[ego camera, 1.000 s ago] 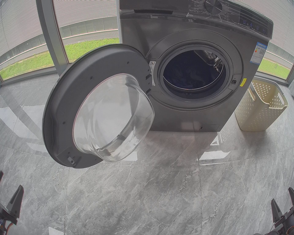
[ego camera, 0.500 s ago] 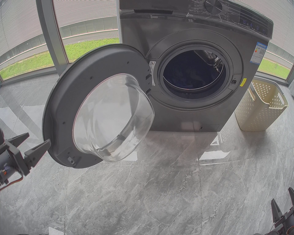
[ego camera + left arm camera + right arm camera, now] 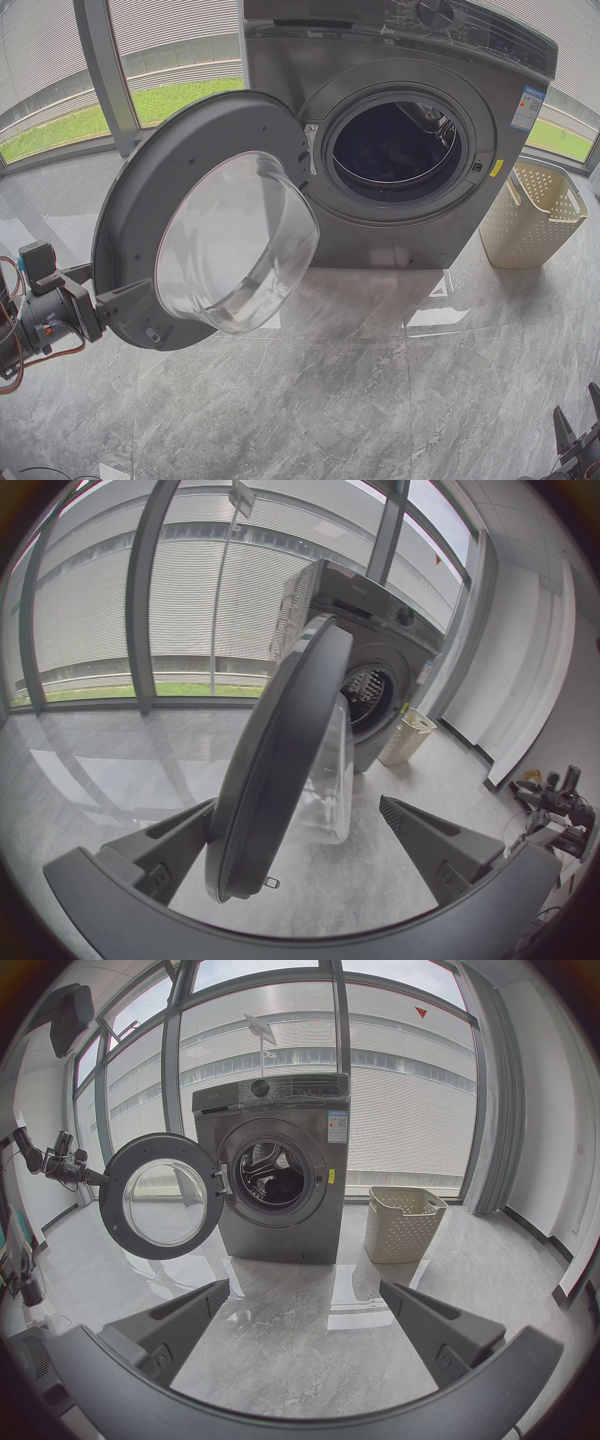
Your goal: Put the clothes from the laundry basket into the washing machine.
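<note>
The grey washing machine point(image 3: 400, 56) stands with its round door point(image 3: 187, 156) swung wide open to the left. Dark clothes point(image 3: 387, 156) lie inside the drum point(image 3: 275, 1182). The cream laundry basket point(image 3: 537, 212) stands on the floor at the machine's right side, and no clothes show above its rim point(image 3: 406, 1196). My left gripper point(image 3: 115, 281) is open at the door's lower outer edge. The door rim point(image 3: 275, 761) sits between its fingers point(image 3: 169, 849), with one finger against the door's back. My right gripper point(image 3: 578, 406) hangs open low at the right, holding nothing point(image 3: 303, 1288).
Glass walls with grey frames point(image 3: 106, 75) run behind and beside the machine. The grey marble floor point(image 3: 350, 387) spreads wide in front of the machine and basket.
My left gripper moved from the lower left corner to the door's outer edge. The door has swung slightly toward the machine. The right gripper stayed put.
</note>
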